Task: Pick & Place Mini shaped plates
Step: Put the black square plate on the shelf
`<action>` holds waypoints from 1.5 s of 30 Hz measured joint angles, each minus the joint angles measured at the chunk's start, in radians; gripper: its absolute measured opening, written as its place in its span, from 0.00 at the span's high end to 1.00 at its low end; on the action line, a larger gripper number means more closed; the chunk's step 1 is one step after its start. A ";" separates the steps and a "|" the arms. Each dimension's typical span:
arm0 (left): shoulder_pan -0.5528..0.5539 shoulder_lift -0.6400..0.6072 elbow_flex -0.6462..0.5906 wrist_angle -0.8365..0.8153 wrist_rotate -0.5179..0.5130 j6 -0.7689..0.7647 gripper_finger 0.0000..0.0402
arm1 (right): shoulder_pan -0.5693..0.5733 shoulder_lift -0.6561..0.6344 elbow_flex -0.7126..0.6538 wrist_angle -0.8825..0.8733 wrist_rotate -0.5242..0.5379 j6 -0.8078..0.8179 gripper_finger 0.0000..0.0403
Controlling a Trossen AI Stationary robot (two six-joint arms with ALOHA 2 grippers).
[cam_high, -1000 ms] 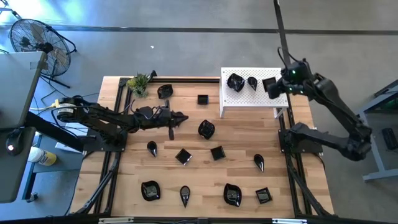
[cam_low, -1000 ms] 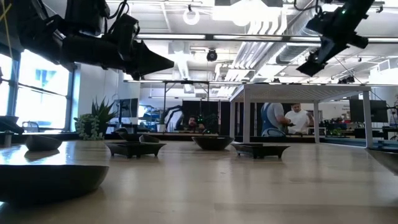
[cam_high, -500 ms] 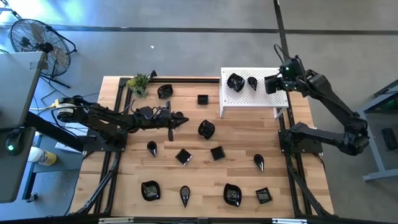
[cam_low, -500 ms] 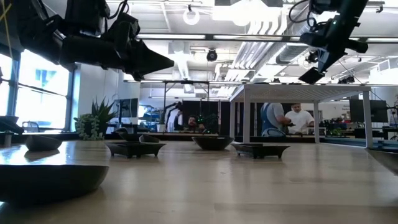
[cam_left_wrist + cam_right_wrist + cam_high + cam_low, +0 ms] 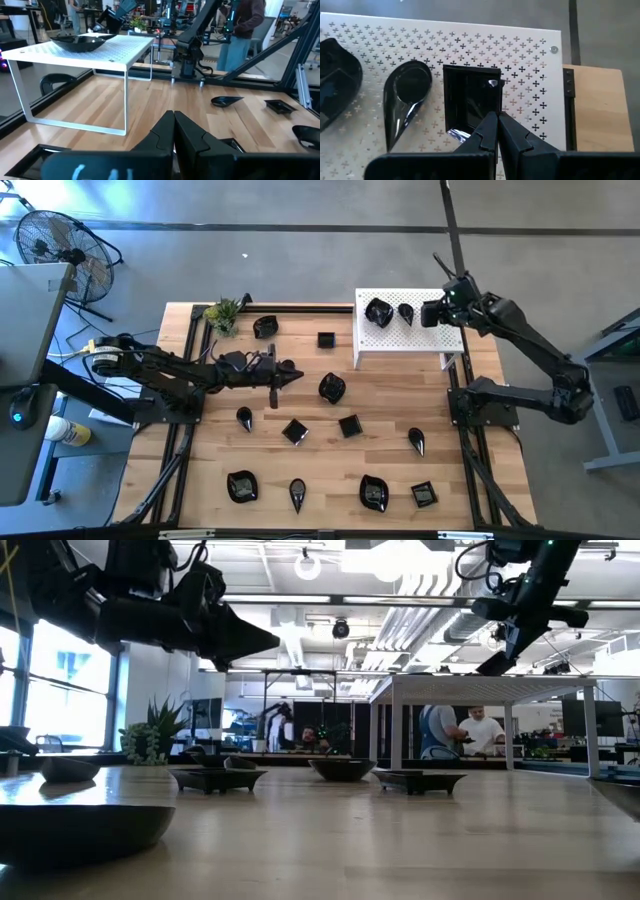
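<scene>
My right gripper [image 5: 496,116] is over the white perforated platform [image 5: 400,340] at the table's far right, shut on a square black mini plate [image 5: 470,95]. A wavy-edged plate [image 5: 378,311] and a teardrop plate [image 5: 407,100] lie on the platform beside it. Several more black plates lie bottom-down on the wooden table, among them a rounded one [image 5: 332,388] and a square one [image 5: 349,425]. My left gripper [image 5: 290,372] hovers level over the table's far left part, shut and holding nothing. My right gripper pinches the square plate's rim [image 5: 489,111] on the side nearest it, between its two shut fingers. The fingers slant down from the table's right side. The plate is tilted in front of the fingertips; I cannot tell whether its far edge touches the platform.
A small green plant [image 5: 222,313] stands at the table's far left corner. The platform's thin legs [image 5: 125,105] stand on the table. A fan [image 5: 60,245] is on the floor beyond the left side. People [image 5: 480,730] show in the room behind.
My right gripper has carried the square plate a little toward the table's left over the platform, sunk slightly, and rolled about its own axis, staying shut.
</scene>
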 joint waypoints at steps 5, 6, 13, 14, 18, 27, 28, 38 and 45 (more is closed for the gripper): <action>0.000 0.000 0.000 -0.015 0.014 0.000 1.00 | 0.000 0.015 0.000 -0.016 -0.037 0.006 1.00; 0.000 0.000 0.000 -0.016 0.015 -0.001 1.00 | 0.000 0.021 0.000 -0.029 -0.030 0.016 1.00; 0.000 0.000 0.000 -0.033 0.023 -0.014 1.00 | 0.000 0.072 0.001 -0.037 0.004 0.026 1.00; 0.000 0.000 0.000 -0.032 0.023 -0.014 1.00 | 0.000 0.078 0.001 -0.035 0.003 0.025 1.00; 0.000 0.000 0.000 -0.032 0.024 -0.014 1.00 | 0.000 0.090 0.001 -0.033 0.021 0.021 1.00; 0.000 0.000 0.000 -0.032 0.024 -0.014 1.00 | 0.000 0.090 0.001 -0.035 0.034 0.017 0.89; 0.000 0.000 0.000 -0.032 0.024 -0.014 1.00 | 0.000 0.090 0.001 -0.035 0.037 0.017 0.87; 0.000 0.000 0.000 -0.032 0.024 -0.014 1.00 | 0.007 0.068 0.001 -0.055 0.054 -0.057 0.80; 0.000 0.000 0.000 -0.032 0.021 -0.014 1.00 | 0.091 0.036 0.001 -0.064 -0.032 -0.210 0.82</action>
